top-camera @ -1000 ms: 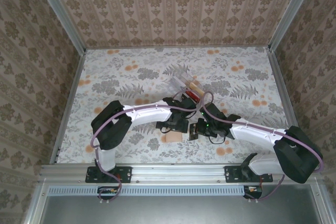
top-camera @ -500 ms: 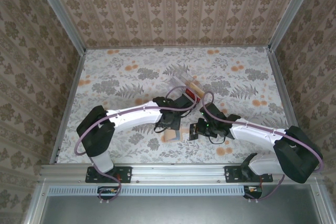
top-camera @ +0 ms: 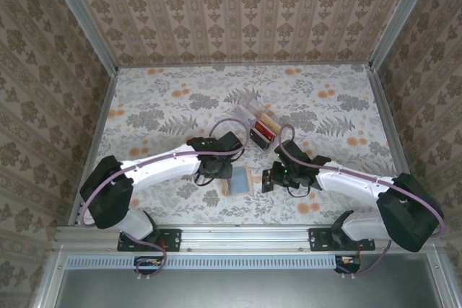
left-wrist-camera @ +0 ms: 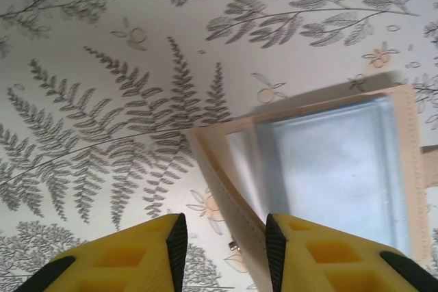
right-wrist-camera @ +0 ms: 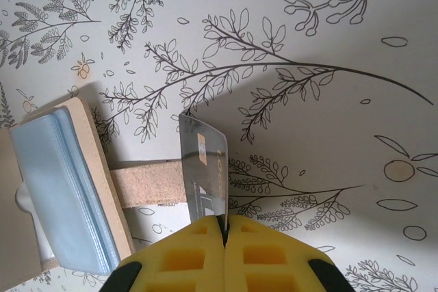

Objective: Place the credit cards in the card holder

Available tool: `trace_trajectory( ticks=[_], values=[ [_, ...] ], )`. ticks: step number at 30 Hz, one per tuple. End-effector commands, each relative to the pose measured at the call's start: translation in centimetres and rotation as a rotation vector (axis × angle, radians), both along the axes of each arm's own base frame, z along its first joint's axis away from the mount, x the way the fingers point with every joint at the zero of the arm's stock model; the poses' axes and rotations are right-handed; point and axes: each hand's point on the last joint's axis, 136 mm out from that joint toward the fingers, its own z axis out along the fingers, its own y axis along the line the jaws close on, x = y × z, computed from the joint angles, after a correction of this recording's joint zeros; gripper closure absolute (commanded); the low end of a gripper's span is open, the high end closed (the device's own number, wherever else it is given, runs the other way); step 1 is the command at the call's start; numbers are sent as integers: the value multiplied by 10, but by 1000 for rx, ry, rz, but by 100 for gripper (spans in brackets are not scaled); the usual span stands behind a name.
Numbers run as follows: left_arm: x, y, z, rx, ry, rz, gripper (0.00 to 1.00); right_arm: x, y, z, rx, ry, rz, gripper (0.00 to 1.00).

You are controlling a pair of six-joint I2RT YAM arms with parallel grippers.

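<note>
The small flat tan leather-like card holder (top-camera: 239, 179) lies open in the lower centre of the top view, between the two arms. Its pale blue clear sleeves face up. Just above it, at mid-frame, is a clear plastic tray (top-camera: 251, 110). A thin red plastic card (top-camera: 263, 133) and an orange-tan card (top-camera: 268, 120) lie in it, side by side.

In the left wrist view the left pincer (left-wrist-camera: 224, 247) sits at the bottom edge, its yellow fingers (left-wrist-camera: 154, 254) partly spread. The holder's stitched tan flap (left-wrist-camera: 229, 196) runs between them, close to the right-hand finger. A strip of the fern-printed table (left-wrist-camera: 102, 100) shows on the flap's other side.

In the right wrist view the right pincer (right-wrist-camera: 224, 227) is pressed together on a dark grey card (right-wrist-camera: 202, 162), which stands on edge at lower centre. It is near the holder, which lies at the left edge of the frame, and above the holder's tan strap (right-wrist-camera: 147, 182).
</note>
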Motion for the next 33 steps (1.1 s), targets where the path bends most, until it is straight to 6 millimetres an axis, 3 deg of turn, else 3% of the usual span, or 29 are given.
trace_trajectory(
  ticks=[1,5,10,17,22,28,33],
  values=[
    [-6,10,-9,-34,46,20,57,-10,-26,-16,-122,69,-57,98],
    [-10,7,-16,-97,75,26,52,-8,-23,-14,-114,67,-55,98],
    [-10,4,-17,-152,79,39,53,-5,-21,-11,-107,63,-56,98],
    [-3,-4,-9,-251,34,32,80,1,-13,2,-74,40,-41,98],
    [6,-21,1,-363,-6,-3,96,10,-6,28,-33,-35,-21,98],
    [16,-29,-1,-393,-6,-3,97,19,6,59,36,-137,44,96],
    [18,-36,-5,-409,13,-13,96,23,26,71,119,-164,99,96]
  ],
)
